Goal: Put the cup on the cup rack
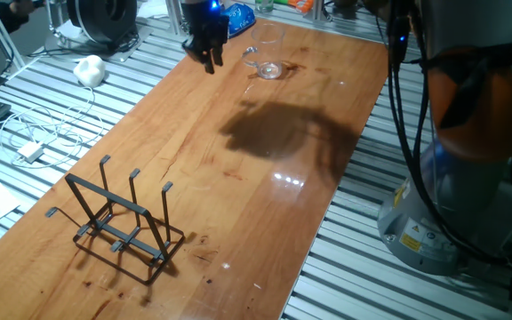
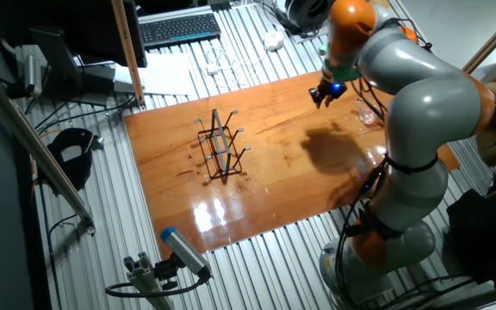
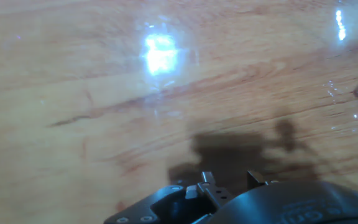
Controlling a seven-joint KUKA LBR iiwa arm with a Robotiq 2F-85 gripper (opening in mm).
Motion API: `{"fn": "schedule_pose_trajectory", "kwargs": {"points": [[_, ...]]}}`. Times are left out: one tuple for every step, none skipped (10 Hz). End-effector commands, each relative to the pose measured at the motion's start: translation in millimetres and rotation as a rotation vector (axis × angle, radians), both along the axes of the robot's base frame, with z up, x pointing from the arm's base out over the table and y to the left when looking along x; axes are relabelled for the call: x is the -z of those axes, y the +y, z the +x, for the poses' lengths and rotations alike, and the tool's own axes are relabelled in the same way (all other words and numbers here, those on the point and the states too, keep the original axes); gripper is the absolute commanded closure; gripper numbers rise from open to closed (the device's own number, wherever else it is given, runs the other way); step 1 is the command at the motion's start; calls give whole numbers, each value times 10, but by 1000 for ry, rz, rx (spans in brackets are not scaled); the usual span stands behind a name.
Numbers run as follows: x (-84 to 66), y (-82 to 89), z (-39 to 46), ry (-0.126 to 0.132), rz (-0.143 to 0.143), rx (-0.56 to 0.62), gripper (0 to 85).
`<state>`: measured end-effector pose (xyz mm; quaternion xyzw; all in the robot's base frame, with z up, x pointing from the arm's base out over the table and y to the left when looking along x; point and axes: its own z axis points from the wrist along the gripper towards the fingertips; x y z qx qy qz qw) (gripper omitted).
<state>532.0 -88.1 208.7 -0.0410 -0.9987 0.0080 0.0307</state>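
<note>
Here we saw the gripper point(image 1: 210, 59) hanging above the far end of the wooden table point(image 1: 238, 169), its black fingers pointing down and holding nothing; whether they stood wide or narrow we could not tell from any view. The cup point(image 1: 270, 68), clear glass and hard to read, sat on the tabletop just beside the gripper, apart from it; it stood upright. In the other fixed view the cup point(image 2: 368, 115) showed only as a faint glint near the arm. The cup rack point(image 1: 123, 222) stood upright at the near end of the table, well apart from both cup and gripper, its six prongs bare. In the hand view we made out blurred wood and the gripper's shadow, with a glassy edge at the right border.
</note>
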Motion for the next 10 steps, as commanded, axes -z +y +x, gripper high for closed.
{"fn": "schedule_pose_trajectory", "kwargs": {"points": [[24,-1124,-20,0,15,-1,510],[47,-1233,-40,-3,16,1,510],[46,-1325,-51,-7,13,4,510],[23,-1370,-51,-6,12,4,510],[7,-1401,-57,-4,13,4,510],[-2,-1413,-59,-4,18,1,510],[5,-1399,-58,-6,40,-7,680],[15,-1360,-47,-4,52,-22,850],[15,-1360,-47,17,68,-30,850],[15,-1360,-47,26,62,-18,850]]}}
